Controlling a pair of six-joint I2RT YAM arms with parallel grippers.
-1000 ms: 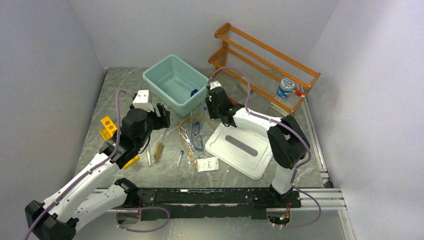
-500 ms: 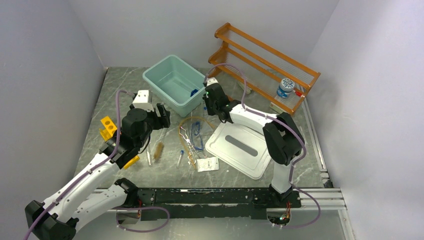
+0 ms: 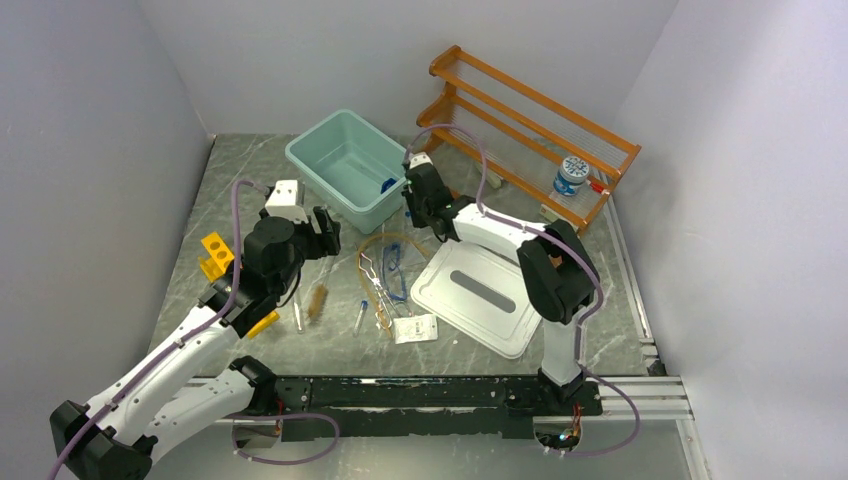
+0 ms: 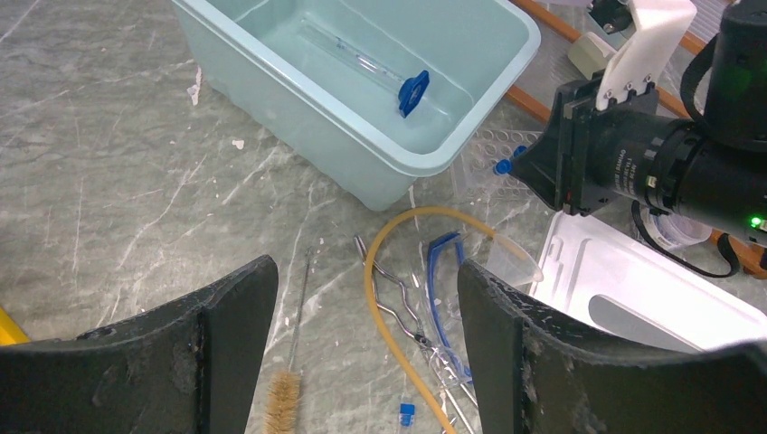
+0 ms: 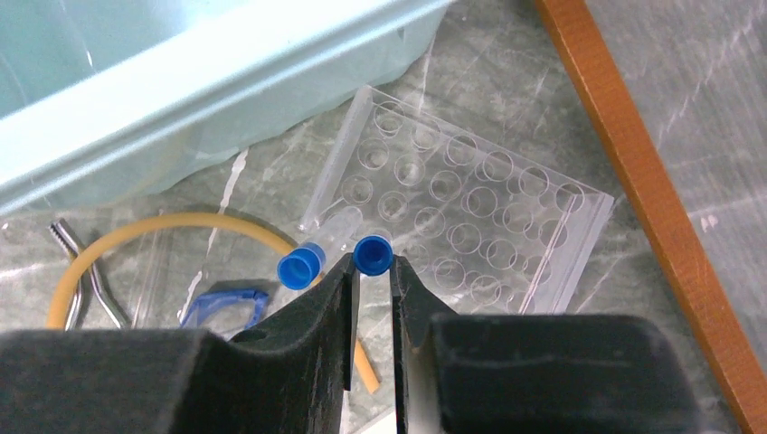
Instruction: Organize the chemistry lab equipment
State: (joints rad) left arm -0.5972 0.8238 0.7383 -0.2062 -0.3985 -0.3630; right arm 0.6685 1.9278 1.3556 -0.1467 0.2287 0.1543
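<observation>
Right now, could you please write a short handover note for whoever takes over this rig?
Left gripper: open, empty, above the table near the brush.
Right gripper: shut on a blue-capped vial beside the teal bin; I cannot tell whether the vial is lifted. A second vial lies next to it, by the clear well plate.
Done: one blue-capped tube lies in the bin.
Left: amber tubing, tongs, goggles and the brush are loose mid-table. The yellow rack is at the left and the small jar is on the orange shelf.
</observation>
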